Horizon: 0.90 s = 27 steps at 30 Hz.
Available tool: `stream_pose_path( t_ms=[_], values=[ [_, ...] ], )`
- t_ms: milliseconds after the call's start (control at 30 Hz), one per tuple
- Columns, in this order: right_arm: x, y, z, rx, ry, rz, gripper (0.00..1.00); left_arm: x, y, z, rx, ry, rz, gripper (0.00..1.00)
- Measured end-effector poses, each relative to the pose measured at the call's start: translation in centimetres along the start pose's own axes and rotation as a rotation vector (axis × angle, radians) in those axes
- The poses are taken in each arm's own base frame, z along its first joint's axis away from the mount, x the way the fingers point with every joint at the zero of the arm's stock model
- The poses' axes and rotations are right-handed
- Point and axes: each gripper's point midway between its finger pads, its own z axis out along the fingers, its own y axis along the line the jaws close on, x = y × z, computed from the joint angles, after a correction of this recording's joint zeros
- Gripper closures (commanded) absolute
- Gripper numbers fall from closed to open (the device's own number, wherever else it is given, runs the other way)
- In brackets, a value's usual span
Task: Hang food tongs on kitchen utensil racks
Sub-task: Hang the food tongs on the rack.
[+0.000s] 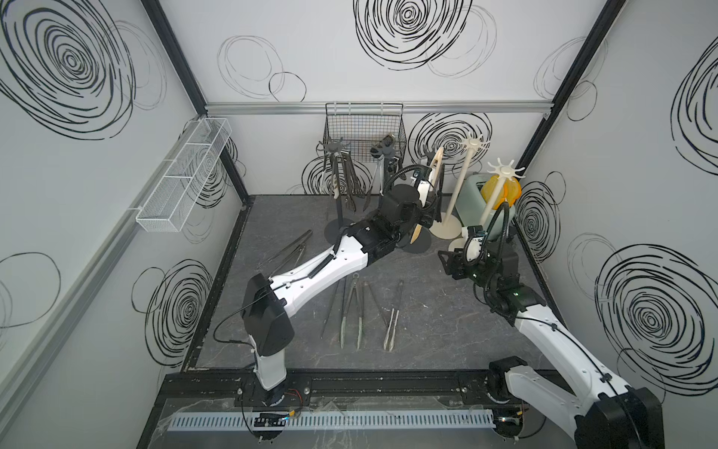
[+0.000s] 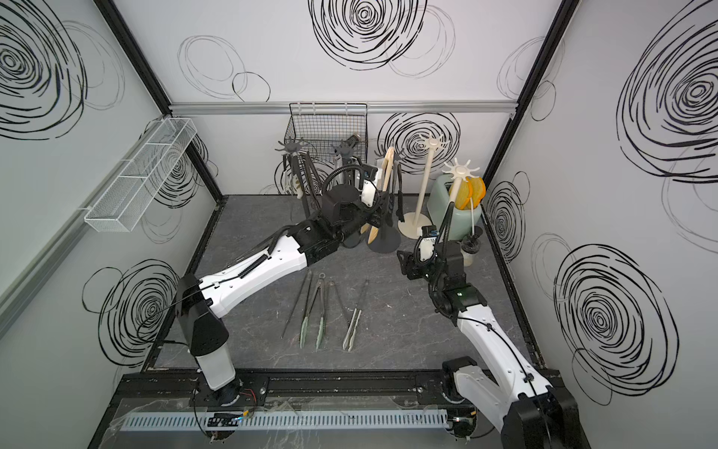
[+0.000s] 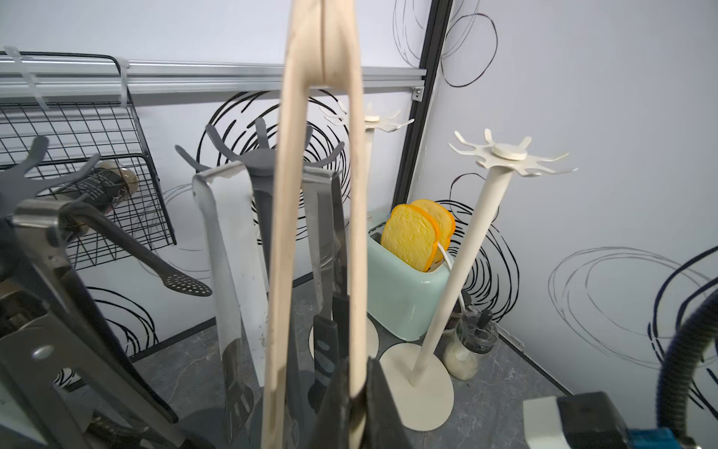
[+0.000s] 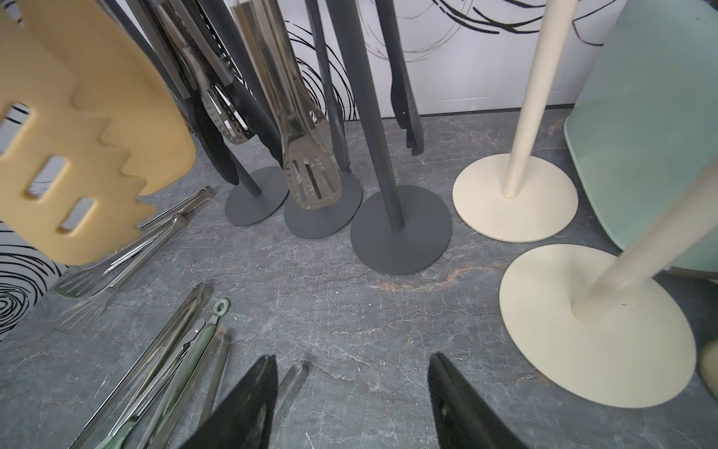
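Cream tongs (image 3: 284, 233) pinched upright in left gripper (image 3: 359, 412) — right gripper (image 4: 353, 363) spread, seemingly empty.

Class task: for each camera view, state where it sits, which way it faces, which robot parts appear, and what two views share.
Top views: high above the front edge, facing down over the table; left arm and right arm show.
Left wrist: on the left arm, facing the dark rack; left gripper shut on the cream tongs.
Right wrist: on the right arm, facing down at rack bases; right gripper open, empty.
Shared: both wrist views show the toaster.
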Motion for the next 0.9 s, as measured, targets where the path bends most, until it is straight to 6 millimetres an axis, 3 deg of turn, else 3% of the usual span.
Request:
stream_pose_path(
  t_ms=[267,900],
  values=[
    [0.0,-0.1,0.0,0.003,-0.001,-0.002,0.36,-0.9,0.4,1.9,-0.054,-0.027,0.033,1.00],
    [0.1,-0.2,0.0,0.002,0.002,-0.004,0.36,-1.1,1.4,4.0,-0.142,-0.033,0.061,1.00]
  ],
)
